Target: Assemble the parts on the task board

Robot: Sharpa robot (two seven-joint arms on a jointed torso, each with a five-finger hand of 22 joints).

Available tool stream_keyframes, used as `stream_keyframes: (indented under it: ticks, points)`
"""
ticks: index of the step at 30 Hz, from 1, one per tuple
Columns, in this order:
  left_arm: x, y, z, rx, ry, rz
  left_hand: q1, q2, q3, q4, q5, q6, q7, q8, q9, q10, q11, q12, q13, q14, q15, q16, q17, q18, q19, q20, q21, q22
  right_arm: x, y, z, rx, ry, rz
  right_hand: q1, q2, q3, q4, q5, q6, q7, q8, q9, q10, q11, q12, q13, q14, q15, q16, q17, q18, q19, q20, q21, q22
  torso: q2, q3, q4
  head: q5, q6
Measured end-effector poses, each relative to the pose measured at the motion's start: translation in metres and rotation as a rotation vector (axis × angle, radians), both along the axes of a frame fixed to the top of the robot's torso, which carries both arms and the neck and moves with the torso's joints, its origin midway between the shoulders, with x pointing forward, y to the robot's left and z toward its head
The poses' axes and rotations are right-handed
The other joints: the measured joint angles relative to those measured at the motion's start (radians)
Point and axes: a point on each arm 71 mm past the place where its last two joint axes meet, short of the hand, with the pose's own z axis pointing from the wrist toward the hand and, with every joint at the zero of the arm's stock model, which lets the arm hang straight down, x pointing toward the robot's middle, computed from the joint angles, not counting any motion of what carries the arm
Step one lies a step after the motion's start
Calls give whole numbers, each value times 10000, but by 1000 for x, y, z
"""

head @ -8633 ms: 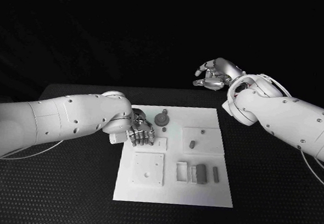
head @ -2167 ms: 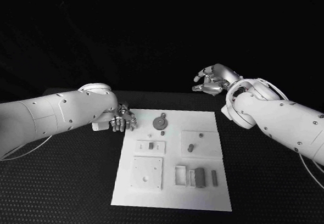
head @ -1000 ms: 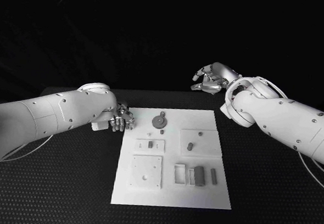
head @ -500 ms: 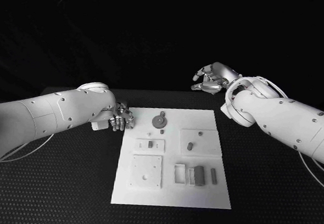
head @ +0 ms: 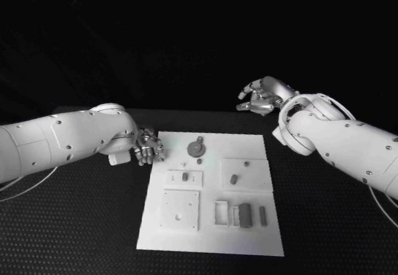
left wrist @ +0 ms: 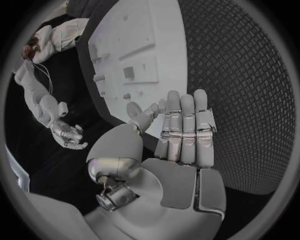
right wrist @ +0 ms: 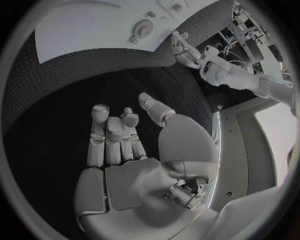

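The white task board [head: 211, 241] lies in the middle of the black table. On it are a round grey part [head: 195, 148] at the far end, two small grey parts [head: 185, 176] [head: 236, 179] on raised plates, and grey bars [head: 240, 214] nearer me. My left hand [head: 147, 146] hovers just off the board's far left corner, fingers straight and side by side, holding a small part between thumb and forefinger. The left wrist view has this hand [left wrist: 184, 132] beside the board [left wrist: 134, 30]. My right hand [head: 260, 96] hangs raised beyond the table's far edge, loosely bent and empty [right wrist: 122, 145].
A square white plate [head: 181, 209] with small holes lies on the board's near left. Black table mat [head: 61, 222] spreads on both sides of the board. The right wrist view has the board [right wrist: 87, 30] and round part [right wrist: 142, 28] far off.
My left hand has drawn back from the small plate on the board to just off its left edge, and the left arm has sunk a little. My right hand has barely moved.
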Motion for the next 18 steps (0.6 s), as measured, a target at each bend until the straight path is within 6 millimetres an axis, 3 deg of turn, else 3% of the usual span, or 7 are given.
stream_keyframes:
  ticks: [2,4,9,13,18]
  points:
    - [-6,-2,1,-159,-28,-24,-35,35,33,-34,94,34,-1,0,-1,47,33,46,16,27,-26,53,0,-9,59,-17,0,-1,0,-1,0,-5,5,-12,0,0,0,0,0,0,0,0,0,0,0,0,0,0,1,0,0,-1,0,0,0,0,-3,0,6,0,-8]
    - [-11,-5,3,-320,-93,-37,-60,59,61,-89,406,88,11,6,-8,94,16,70,46,111,-41,79,0,-47,126,-54,0,0,0,-1,0,-10,9,-22,0,0,0,0,0,0,0,0,0,0,0,0,0,3,3,0,0,0,0,0,0,0,-5,2,13,-1,-19]
    - [-23,-15,6,-634,-273,-67,-68,51,93,-96,760,119,19,65,-43,95,17,115,81,163,-93,155,1,22,232,-88,80,-1,0,-2,0,-16,19,-27,0,0,0,0,0,0,0,0,-1,0,0,0,0,14,13,0,0,0,0,0,0,0,-11,3,37,-1,-43]
    - [-31,-24,8,-816,-429,-116,-196,-77,134,-88,1231,215,-2,140,-42,215,-1,175,106,307,-129,226,1,60,304,-157,127,-1,0,-2,0,-18,30,-27,0,0,0,0,0,0,0,0,-1,0,0,0,1,14,14,0,0,0,0,0,0,0,-12,2,44,-3,-58]
    - [-34,-31,9,-846,-607,-139,-236,-117,136,-89,1330,257,-25,142,-42,236,-17,176,117,308,-131,226,1,61,342,-125,163,-2,0,-3,0,-25,41,-43,0,0,0,0,0,0,0,0,9,0,0,0,2,14,14,0,0,-1,0,0,0,0,-11,-4,41,-4,-89]
